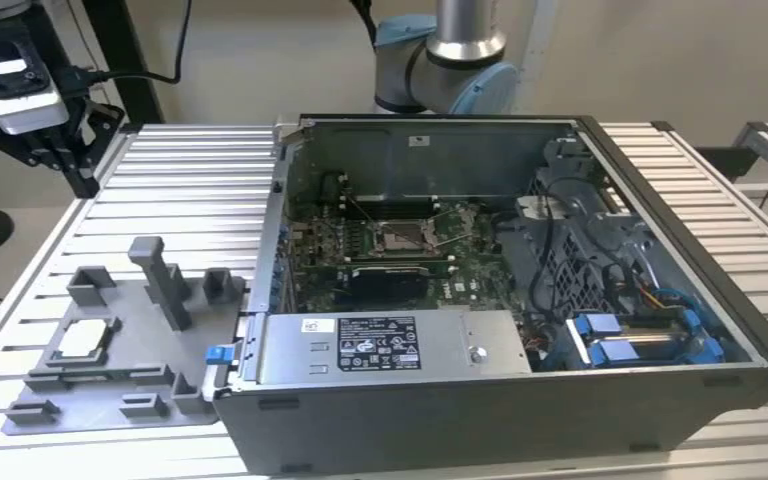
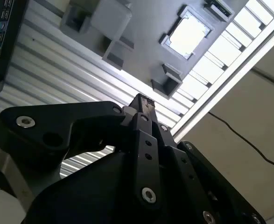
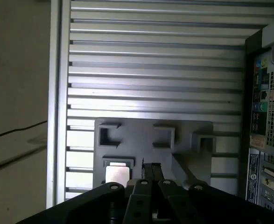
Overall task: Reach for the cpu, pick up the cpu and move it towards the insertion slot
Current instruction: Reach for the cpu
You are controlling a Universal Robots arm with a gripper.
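Colour-wise it's mostly greys: the tabletop is silvery metal with a ribbed stripe pattern, the plastic fixture on the exterior view's left is flat mid-grey, and the cpu is pale silver-white. The computer case is dark grey with a green motherboard, bright blue clips and a white label, and the insertion slot has a shiny metal frame round a tan-grey centre. The gripper is plain matte black.
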